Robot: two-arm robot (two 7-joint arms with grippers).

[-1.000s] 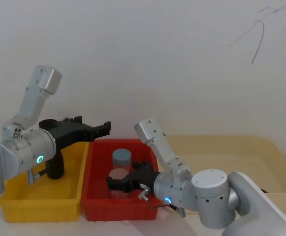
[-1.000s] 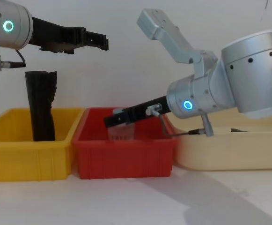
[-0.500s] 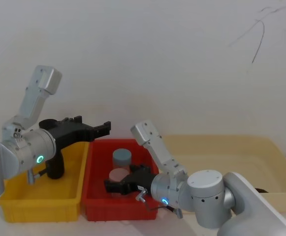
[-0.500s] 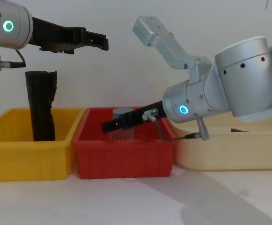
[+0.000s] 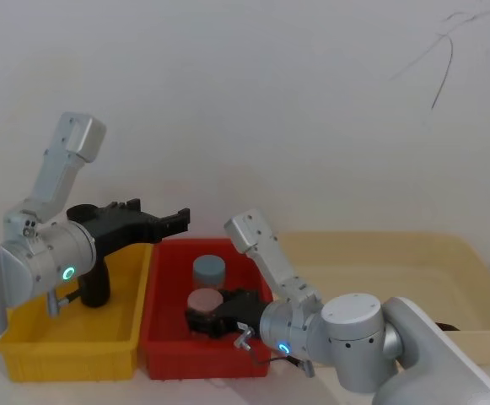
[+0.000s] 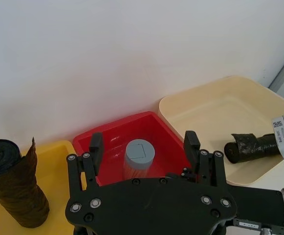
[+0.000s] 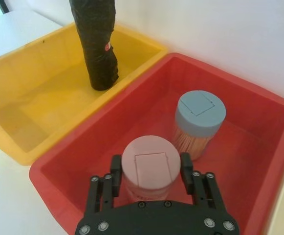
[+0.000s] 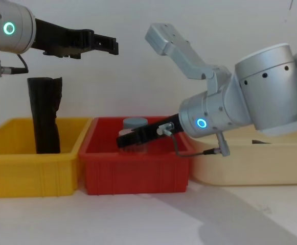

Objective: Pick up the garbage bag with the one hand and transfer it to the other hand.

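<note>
Black plastic garbage bag roll (image 5: 94,287), head view: it stands upright in the yellow plastic bin (image 5: 67,354). The green-cyan-ringed left gripper (image 5: 181,219) hovers above and past it toward the red plastic bin (image 5: 194,359). The blue-ringed right gripper (image 5: 192,319) sits low in the red bin at a pink-lidded cylindrical jar (image 5: 204,299).

Left wrist view: left jaws are released and hold nothing. A grey-lidded jar (image 6: 139,154) is below them and the bag is off to one side. A second black roll (image 6: 249,147) lies in the cream tray (image 6: 205,95).

Right wrist view: right jaws are spread astride the pink jar; pad contact is unclear. The bag shows crinkled film and a red-orange mark.

Chest view: the bag's top looks flared and soft.

Judgement: bring the left gripper back over the bag and descend vertically. Clamp mid-roll, since the film will squash and slip. Clear the right gripper from the jar first.
</note>
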